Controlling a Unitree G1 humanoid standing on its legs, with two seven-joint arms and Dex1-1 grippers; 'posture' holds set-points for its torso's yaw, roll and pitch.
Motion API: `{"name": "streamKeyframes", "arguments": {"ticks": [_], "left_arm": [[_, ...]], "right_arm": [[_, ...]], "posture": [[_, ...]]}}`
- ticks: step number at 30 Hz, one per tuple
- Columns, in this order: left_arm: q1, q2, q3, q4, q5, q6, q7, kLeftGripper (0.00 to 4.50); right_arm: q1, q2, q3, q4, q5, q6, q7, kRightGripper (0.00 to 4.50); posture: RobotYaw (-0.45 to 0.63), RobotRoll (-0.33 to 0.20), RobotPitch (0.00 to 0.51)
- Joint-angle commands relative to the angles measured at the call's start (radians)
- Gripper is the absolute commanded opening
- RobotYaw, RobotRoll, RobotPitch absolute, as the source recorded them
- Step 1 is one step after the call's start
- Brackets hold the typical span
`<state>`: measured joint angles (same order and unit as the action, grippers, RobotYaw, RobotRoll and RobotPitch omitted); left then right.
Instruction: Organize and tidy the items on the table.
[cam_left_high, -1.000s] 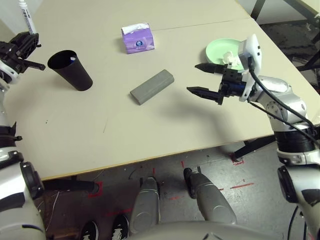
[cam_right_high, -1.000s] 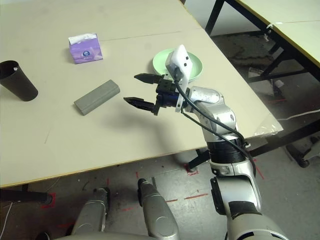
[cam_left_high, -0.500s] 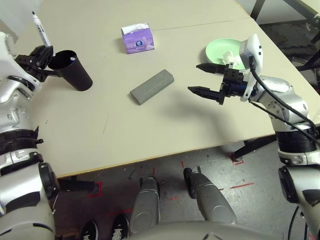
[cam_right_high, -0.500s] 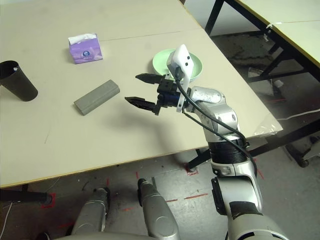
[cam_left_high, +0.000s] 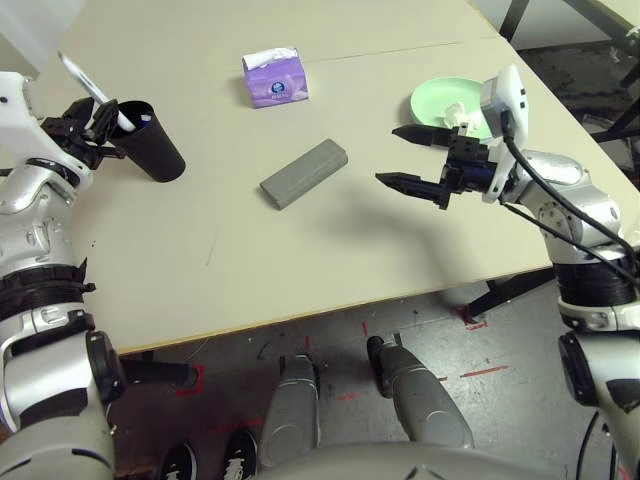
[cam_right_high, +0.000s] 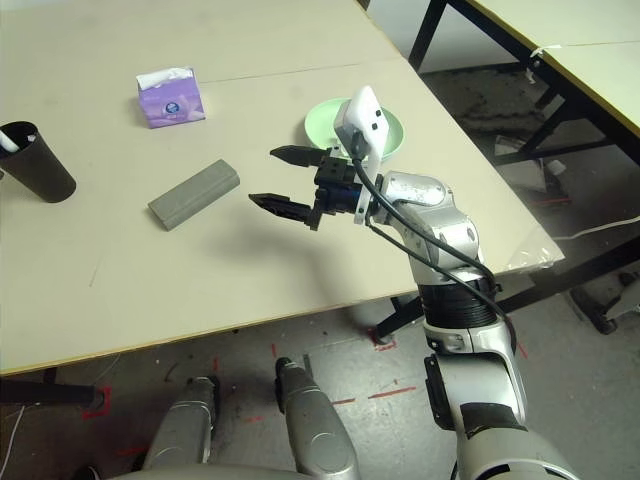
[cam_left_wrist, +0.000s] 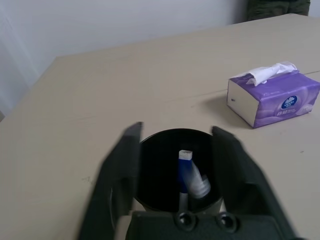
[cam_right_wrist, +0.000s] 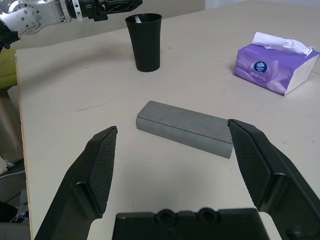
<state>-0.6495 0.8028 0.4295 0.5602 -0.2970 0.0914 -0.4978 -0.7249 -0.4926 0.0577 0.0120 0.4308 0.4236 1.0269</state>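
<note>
The black cup (cam_left_high: 142, 142) stands upright at the table's (cam_left_high: 250, 250) far left. My left gripper (cam_left_high: 97, 122) is open at its rim, one finger on each side of the mouth. A white marker (cam_left_high: 120, 119) leans in the cup's mouth; the left wrist view shows a marker with a blue part (cam_left_wrist: 185, 172) inside. The grey glasses case (cam_left_high: 303, 173) lies mid-table. My right gripper (cam_left_high: 408, 157) hovers open to the right of the case, holding nothing. Behind it sits the green plate (cam_left_high: 436, 98) with a crumpled white tissue (cam_left_high: 458, 112) on it.
A purple tissue box (cam_left_high: 275, 78) stands at the back, beyond the case. A thin seam crosses the far table. The table's right and near edges drop to the floor; another table's legs (cam_right_high: 520, 90) stand to the right.
My left gripper has come in to the cup's rim and opened. The white marker it held upright has left the fingers and dropped into the cup. The right arm stayed put.
</note>
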Motion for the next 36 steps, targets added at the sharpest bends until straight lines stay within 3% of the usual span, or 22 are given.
{"name": "streamKeyframes", "arguments": {"ticks": [1, 2, 9, 19, 25, 29, 36], "left_arm": [[0.025, 0.002, 0.013, -0.031, -0.011, 0.025, 0.008, 4.14], [0.029, 0.003, 0.013, -0.038, -0.013, 0.030, 0.008, 4.49], [0.039, 0.012, 0.015, -0.126, -0.055, 0.095, -0.011, 4.49], [0.005, 0.041, 0.052, -0.372, -0.238, 0.296, -0.106, 4.49], [0.028, 0.111, 0.160, -0.340, -0.227, 0.273, -0.056, 4.49], [0.099, 0.165, 0.254, -0.255, -0.193, 0.227, -0.026, 4.49], [0.188, 0.224, 0.345, -0.112, -0.166, 0.135, -0.024, 4.49]], "right_arm": [[0.007, -0.002, -0.005, -0.013, 0.012, 0.004, 0.007, 4.50], [0.007, -0.002, -0.005, -0.012, 0.012, 0.003, 0.007, 4.50], [0.007, 0.005, -0.005, -0.004, 0.011, -0.004, 0.007, 4.50], [-0.007, 0.020, -0.026, 0.007, 0.007, -0.012, -0.022, 4.50], [-0.097, -0.004, -0.088, 0.108, -0.076, 0.002, -0.209, 4.50], [-0.170, -0.100, -0.160, 0.248, -0.137, 0.017, -0.318, 4.50], [-0.190, -0.221, -0.232, 0.381, -0.191, -0.005, -0.402, 4.50]], "posture": [[-0.12, 0.000, 0.232], [-0.12, 0.000, 0.232], [-0.11, 0.000, 0.233], [-0.11, 0.000, 0.238], [-0.11, 0.000, 0.241], [-0.12, 0.000, 0.243], [-0.13, 0.000, 0.246]]}}
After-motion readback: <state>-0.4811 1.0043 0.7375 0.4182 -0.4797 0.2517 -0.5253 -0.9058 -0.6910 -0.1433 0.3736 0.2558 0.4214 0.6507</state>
